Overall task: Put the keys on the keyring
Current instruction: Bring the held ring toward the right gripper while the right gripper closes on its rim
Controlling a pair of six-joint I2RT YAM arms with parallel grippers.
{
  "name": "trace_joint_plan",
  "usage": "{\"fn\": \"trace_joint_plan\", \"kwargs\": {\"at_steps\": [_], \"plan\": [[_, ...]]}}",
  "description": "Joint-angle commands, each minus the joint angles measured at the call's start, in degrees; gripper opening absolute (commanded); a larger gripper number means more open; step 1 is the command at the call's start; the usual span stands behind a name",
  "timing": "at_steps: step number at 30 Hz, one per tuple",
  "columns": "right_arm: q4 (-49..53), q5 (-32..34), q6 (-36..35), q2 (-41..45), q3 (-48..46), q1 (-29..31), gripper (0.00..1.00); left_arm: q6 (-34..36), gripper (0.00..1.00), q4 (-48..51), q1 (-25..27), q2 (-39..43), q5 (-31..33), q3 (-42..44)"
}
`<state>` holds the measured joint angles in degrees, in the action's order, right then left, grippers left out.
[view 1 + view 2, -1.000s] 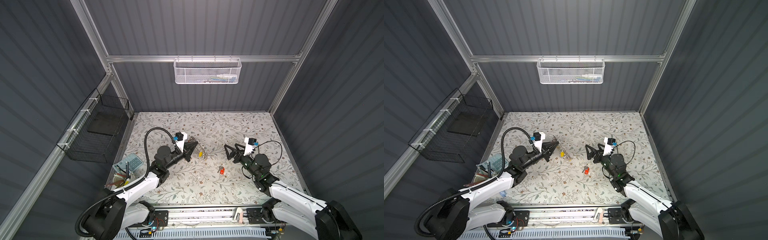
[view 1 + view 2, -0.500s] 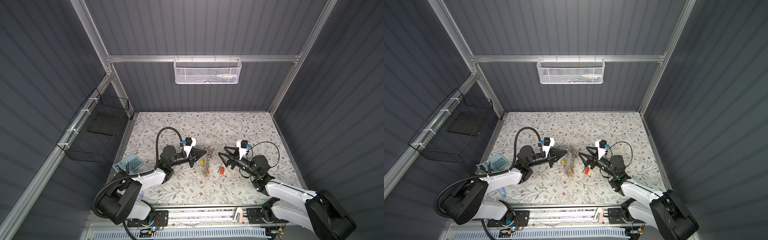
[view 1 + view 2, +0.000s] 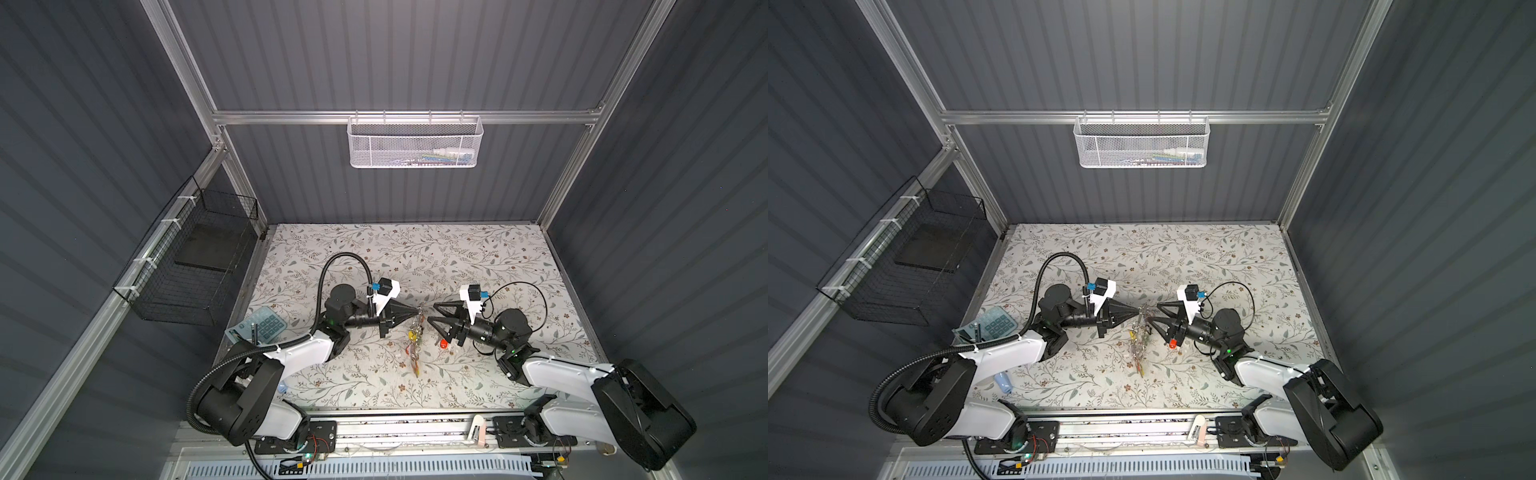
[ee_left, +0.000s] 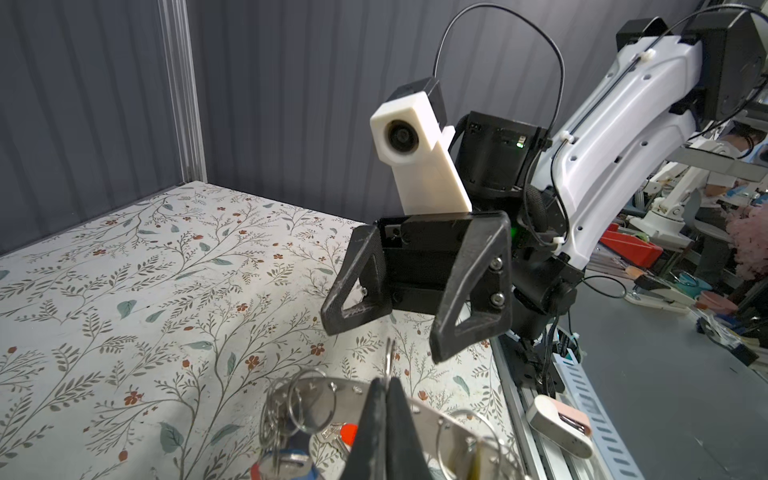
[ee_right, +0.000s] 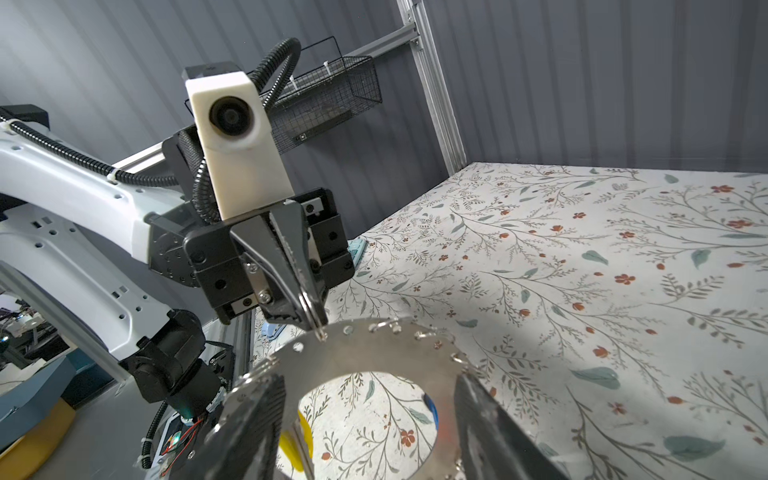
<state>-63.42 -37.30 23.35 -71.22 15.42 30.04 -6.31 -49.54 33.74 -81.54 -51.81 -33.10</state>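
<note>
Keyring (image 5: 365, 353) is held up by its rim in the left end effector (image 5: 313, 322), which is pinched tight shut on it, and its coloured tags (image 3: 412, 336) hang down under it. The right end effector (image 3: 432, 312) is open, with its two fingers spread apart just beside the keyring's right side. The keys (image 3: 443, 343) with the orange tag lie on the flowery bench (image 3: 374, 249), close by the right end effector on its near side, around the middle of the bench.

Left gripper (image 3: 417, 310) pinches the keyring (image 3: 414, 345) (hanging edge-on); right gripper (image 3: 432, 312) gapes beside it, above the keys (image 3: 443, 343).
</note>
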Motion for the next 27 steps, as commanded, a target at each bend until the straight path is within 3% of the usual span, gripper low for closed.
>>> {"fn": "trace_joint_plan", "kwargs": {"at_steps": [1, 20, 27], "plan": [[0.0, -1.6, -1.6, 0.1, 1.6, 0.6, 0.64, 3.6, 0.00, 2.6, 0.3, 1.6, -2.6, -2.3], [4.3, -2.5, -4.1, -0.4, 3.6, 2.5, 0.43, 4.3, 0.00, 6.1, 1.2, 0.2, -5.4, -3.9], [4.9, -2.8, -4.4, -0.6, 3.9, 2.8, 0.29, 5.1, 0.00, 7.9, 1.4, -0.1, -5.7, -4.4]]}}
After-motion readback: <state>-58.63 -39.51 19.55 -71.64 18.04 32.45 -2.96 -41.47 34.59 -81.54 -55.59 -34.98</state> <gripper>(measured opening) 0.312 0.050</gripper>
